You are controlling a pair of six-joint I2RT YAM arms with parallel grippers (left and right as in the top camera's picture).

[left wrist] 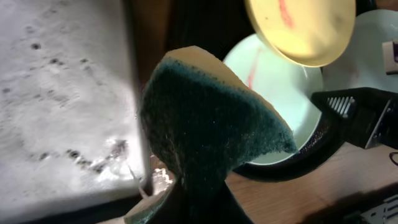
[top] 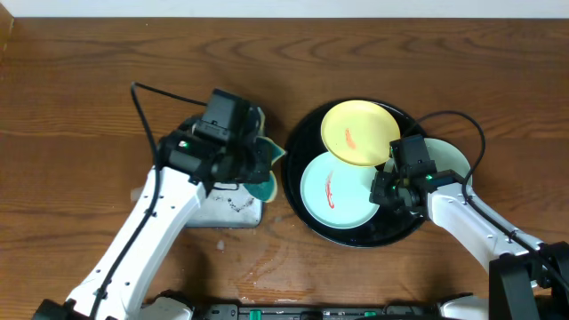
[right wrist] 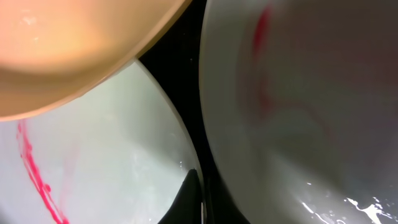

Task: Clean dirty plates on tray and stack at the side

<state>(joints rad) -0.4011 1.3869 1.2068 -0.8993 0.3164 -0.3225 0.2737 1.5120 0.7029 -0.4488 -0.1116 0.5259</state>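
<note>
The black tray (top: 307, 124) is sitting on the table (top: 80, 71) toward 3 o'clock from the middle, and all three plates are lying in it. The yellow plate (top: 360, 132) is resting at the tray's 12 o'clock, carrying a small red smear, and its lower edge is overlapping the top of the light blue plate (top: 342, 191). That plate is lying at about 7 o'clock in the tray with a red streak across its middle. The mint-white plate (top: 449, 156) is lying at 3 o'clock, partly covered by the right arm; the right wrist view is showing a faint red smear on it (right wrist: 298, 93), with a strip of bare tray separating it from the blue plate. The right gripper (top: 384, 188) is reaching into the tray between these two plates with its jaws pressed together, and the blue plate's rim is showing between them. Outward, at the tray's 9 o'clock and just beside its rim, the left gripper (top: 252, 163) is clamping a sponge (left wrist: 211, 124), green scouring face outward with a yellow backing. The grey tray (top: 227, 206) is lying under that gripper, slightly toward 7 o'clock, its surface wet and speckled in the left wrist view.
</note>
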